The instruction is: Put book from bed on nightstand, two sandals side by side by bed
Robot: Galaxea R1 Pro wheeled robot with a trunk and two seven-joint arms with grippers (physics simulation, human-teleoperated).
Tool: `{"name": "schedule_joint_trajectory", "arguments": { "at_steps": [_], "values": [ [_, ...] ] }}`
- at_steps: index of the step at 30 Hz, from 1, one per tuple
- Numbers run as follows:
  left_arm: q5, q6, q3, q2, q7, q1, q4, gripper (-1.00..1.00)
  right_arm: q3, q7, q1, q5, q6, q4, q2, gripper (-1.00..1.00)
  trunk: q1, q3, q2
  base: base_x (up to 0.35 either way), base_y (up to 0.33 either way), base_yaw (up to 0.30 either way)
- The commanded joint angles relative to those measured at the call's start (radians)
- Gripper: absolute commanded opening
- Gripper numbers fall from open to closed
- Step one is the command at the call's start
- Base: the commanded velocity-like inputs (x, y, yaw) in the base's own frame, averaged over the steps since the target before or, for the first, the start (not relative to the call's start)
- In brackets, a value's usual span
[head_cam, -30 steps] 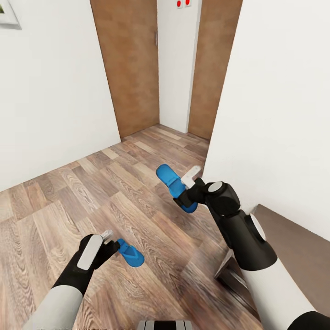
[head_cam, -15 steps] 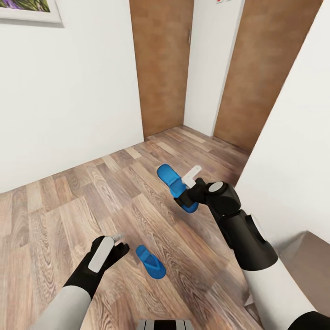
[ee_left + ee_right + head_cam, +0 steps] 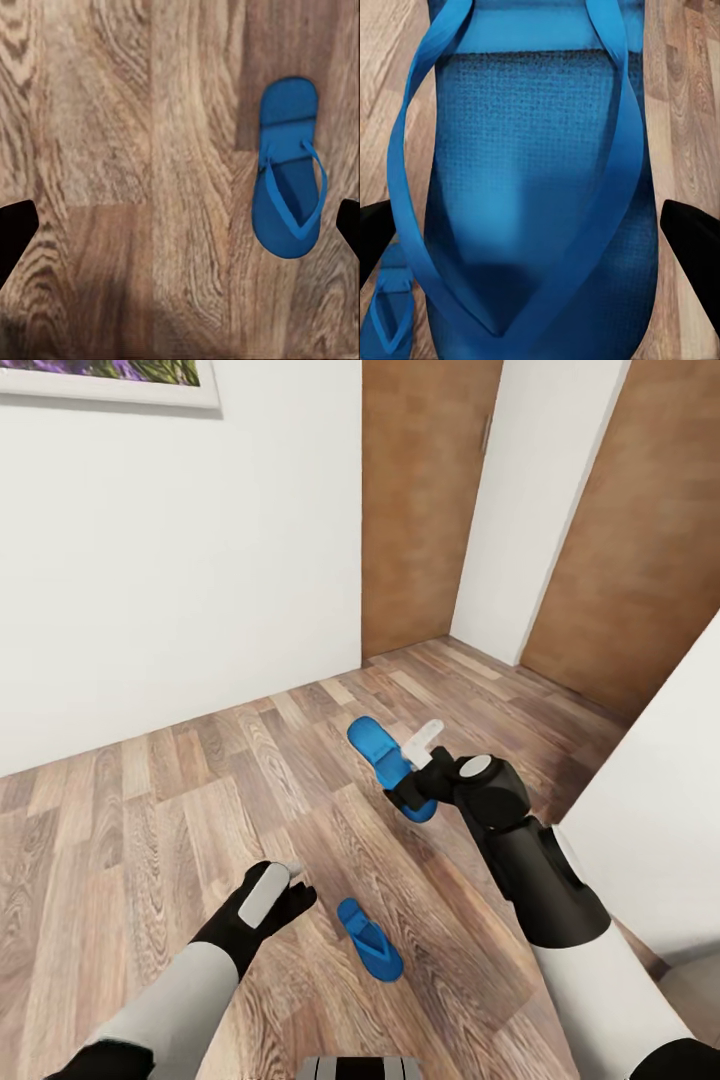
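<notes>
My right gripper is shut on one blue sandal and holds it above the wooden floor. In the right wrist view that sandal sits between the two fingers, straps toward the camera. The other blue sandal lies flat on the floor, straps up, just right of my left gripper. The left gripper is open and holds nothing. In the left wrist view the lying sandal is close to one finger. The book, bed and nightstand are out of view.
White walls stand on the left and close on the right. Brown wooden doors are at the back. A framed picture hangs at the upper left. Bare wood floor stretches left of the arms.
The left gripper is still empty, and one sandal still lies on the floor beside it. The camera has turned, shifting walls and doors rightward. The right gripper still holds its sandal.
</notes>
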Motion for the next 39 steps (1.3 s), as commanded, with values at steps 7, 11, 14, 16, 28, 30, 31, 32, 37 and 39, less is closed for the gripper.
{"name": "schedule_joint_trajectory", "arguments": {
  "at_steps": [7,11,14,16,28,30,31,32,37,39],
  "values": [
    [0.074,-0.03,-0.058,-0.024,-0.068,-0.07,0.13,1.0,-0.027,0.014,-0.007,0.006,0.005,-0.001,-0.058,-1.0,0.0,-0.001,0.0,0.001,0.002,0.044],
    [0.076,-0.027,-0.069,-0.025,-0.043,-0.073,0.136,1.0,-0.03,0.015,-0.01,0.006,0.005,-0.001,-0.063,-1.0,0.0,-0.001,0.0,0.0,0.0,-0.229],
    [0.078,-0.025,-0.098,-0.025,-0.033,-0.074,0.136,1.0,-0.032,0.015,-0.011,0.006,0.005,-0.001,-0.064,-1.0,0.0,-0.001,0.0,0.0,0.0,-0.251],
    [0.082,-0.021,-0.118,-0.025,-0.023,-0.075,0.129,1.0,-0.036,0.015,-0.011,0.006,0.005,-0.001,-0.065,-1.0,0.0,-0.001,0.0,0.0,0.0,-0.26],
    [0.178,-0.008,-0.138,-0.02,0.141,-0.085,0.016,1.0,-0.061,0.015,-0.009,0.006,0.005,-0.001,-0.065,-1.0,0.002,-0.021,-0.002,0.0,0.0,-0.238],
    [0.181,-0.035,-0.137,-0.018,0.126,-0.093,0.019,1.0,-0.06,0.015,-0.005,0.006,0.005,-0.001,-0.064,-1.0,0.003,-0.028,-0.002,0.0,0.0,-0.063],
    [0.179,-0.05,-0.137,-0.017,0.124,-0.092,0.02,1.0,-0.06,0.015,-0.003,0.006,0.005,-0.001,-0.063,-1.0,0.003,-0.032,-0.002,0.0,0.0,-0.07],
    [0.178,-0.063,-0.138,-0.017,0.124,-0.091,0.021,1.0,-0.059,0.015,-0.002,0.006,0.005,-0.001,-0.063,-1.0,0.004,-0.036,-0.002,0.0,0.0,-0.099],
    [0.18,-0.145,-0.135,-0.009,0.124,-0.036,0.022,1.0,-0.07,0.025,-0.028,0.005,0.005,-0.001,-0.064,-1.0,0.006,-0.055,-0.004,0.0,0.0,-0.213],
    [0.183,-0.154,-0.135,-0.011,0.126,-0.035,0.022,1.0,-0.074,0.036,-0.051,0.005,0.005,-0.001,-0.064,-1.0,0.007,-0.063,-0.004,0.0,0.0,-0.264]
  ]
}}
